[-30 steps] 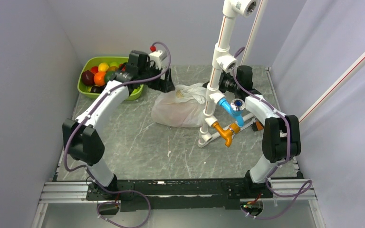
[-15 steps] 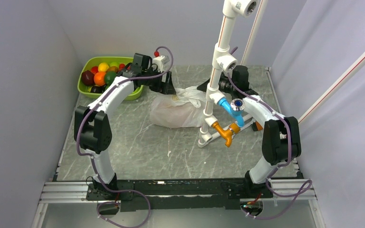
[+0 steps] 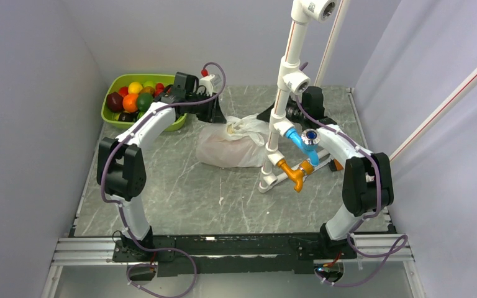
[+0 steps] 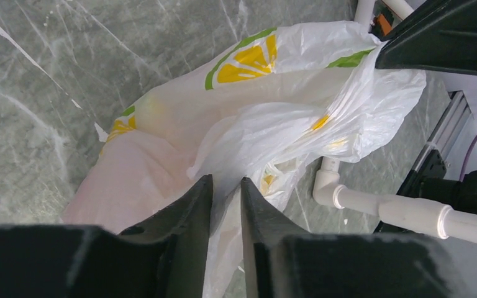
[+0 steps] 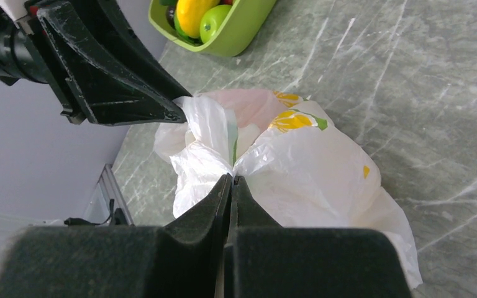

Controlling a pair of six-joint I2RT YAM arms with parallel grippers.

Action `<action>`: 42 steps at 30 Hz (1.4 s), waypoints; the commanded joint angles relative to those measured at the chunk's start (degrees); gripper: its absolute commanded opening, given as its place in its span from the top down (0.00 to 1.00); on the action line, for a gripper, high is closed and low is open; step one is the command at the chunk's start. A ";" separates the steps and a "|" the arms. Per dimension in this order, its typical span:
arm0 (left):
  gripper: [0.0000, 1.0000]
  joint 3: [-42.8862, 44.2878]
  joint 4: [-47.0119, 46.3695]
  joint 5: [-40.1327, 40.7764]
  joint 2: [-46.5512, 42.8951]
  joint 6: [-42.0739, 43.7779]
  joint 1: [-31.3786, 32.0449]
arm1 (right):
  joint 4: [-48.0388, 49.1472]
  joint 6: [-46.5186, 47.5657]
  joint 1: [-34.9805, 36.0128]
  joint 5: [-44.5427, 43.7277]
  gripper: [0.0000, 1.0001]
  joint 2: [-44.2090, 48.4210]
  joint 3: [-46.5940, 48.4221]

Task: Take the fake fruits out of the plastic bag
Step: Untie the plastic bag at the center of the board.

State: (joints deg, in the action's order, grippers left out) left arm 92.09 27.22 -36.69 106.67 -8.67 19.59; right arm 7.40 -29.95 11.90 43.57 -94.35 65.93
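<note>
— Where do we see the plastic bag (image 3: 233,146)?

— Just above the middle of the overhead view. It lies on the grey marbled table (image 3: 180,180), its right side against the white pipe stand (image 3: 272,149). The lime-green tray (image 3: 113,120) of mixed fruit sits apart from it at the upper left.

— And our grippers?

— The left gripper (image 4: 227,186) comes in from the bottom of its own view. Its fingers are drawn nearly together with a fold of the bag's film caught between them. The right gripper (image 5: 231,181) has its fingers pressed together on a bunched twist of film at the bag's top.

— The fake fruits (image 4: 121,186)?

— In the lime-green tray. Inside the bag we make out only a pink blush through the film, and the shapes are too veiled to tell apart.
</note>
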 commanded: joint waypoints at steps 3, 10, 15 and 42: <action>0.98 0.18 -0.71 6.06 -2.45 0.05 0.22 | -1.34 2.45 0.23 -7.52 0.99 5.46 -0.57; 1.00 -4.44 -3.10 16.51 -8.03 -5.73 -1.51 | -6.45 -0.04 -0.82 -24.74 1.00 8.57 -2.72; 1.00 -7.47 -7.09 12.33 -10.46 -7.84 -1.49 | -4.97 -1.28 -1.35 -26.91 0.98 11.16 -5.51; 1.00 -4.21 -4.78 5.79 -6.21 -8.34 0.40 | -18.55 24.66 8.23 -16.38 0.18 2.63 13.21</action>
State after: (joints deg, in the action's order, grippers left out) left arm 85.21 22.24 -31.11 101.23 -17.45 19.73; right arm -8.58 -10.41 19.57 28.18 -89.73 75.92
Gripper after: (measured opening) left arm 0.010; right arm 0.822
